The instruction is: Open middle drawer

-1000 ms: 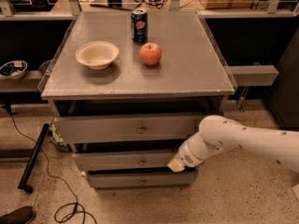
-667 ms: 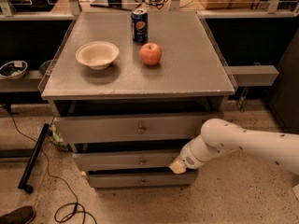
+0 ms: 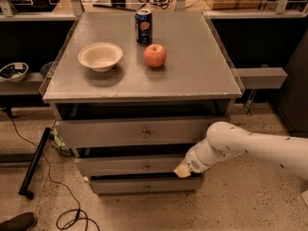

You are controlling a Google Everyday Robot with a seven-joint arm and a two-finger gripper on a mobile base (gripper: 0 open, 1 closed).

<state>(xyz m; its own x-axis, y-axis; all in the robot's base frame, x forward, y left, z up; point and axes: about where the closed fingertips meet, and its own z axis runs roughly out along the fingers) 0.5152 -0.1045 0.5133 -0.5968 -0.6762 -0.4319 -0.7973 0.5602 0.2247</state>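
The grey middle drawer [image 3: 120, 166] has a long, low front and a round central knob; the gripper [image 3: 183, 170] is at its right end.

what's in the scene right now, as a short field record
gripper: gripper at the right end of the middle drawer front
knob: round knob at the drawer's centre, apart from the gripper
cabinet top: white bowl, red apple, Pepsi can
other drawers: top drawer above, bottom drawer below

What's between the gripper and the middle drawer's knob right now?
Only bare grey drawer front, as the camera view shows. The gripper sits at the end of the middle drawer; its knob is at the panel's centre, untouched.
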